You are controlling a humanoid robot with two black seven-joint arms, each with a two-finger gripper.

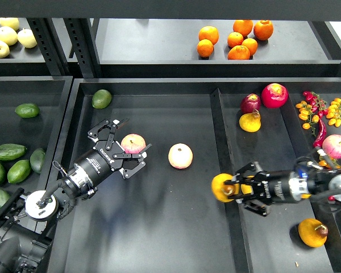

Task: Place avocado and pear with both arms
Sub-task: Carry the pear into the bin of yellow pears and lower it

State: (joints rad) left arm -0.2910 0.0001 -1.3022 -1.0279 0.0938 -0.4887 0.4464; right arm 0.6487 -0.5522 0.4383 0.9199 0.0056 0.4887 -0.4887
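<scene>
My right gripper (234, 190) is shut on the squat orange-yellow pear (220, 186) and holds it over the divider between the middle and right trays. My left gripper (125, 147) is open in the middle tray, its fingers on either side of a pink-yellow apple (135, 141). Whether they touch it I cannot tell. The dark green elongated avocado (26, 110) lies in the left bin, well apart from both grippers. A rounder, paler green avocado (102, 98) lies at the middle tray's back left corner.
A second pink-yellow apple (180, 156) lies mid-tray. Another orange pear (312, 232), a paler yellow pear (250, 121), red fruit (274, 95) and peppers (320, 114) fill the right tray. Several avocados (10, 152) lie at left. Oranges (238, 41) sit on the shelf.
</scene>
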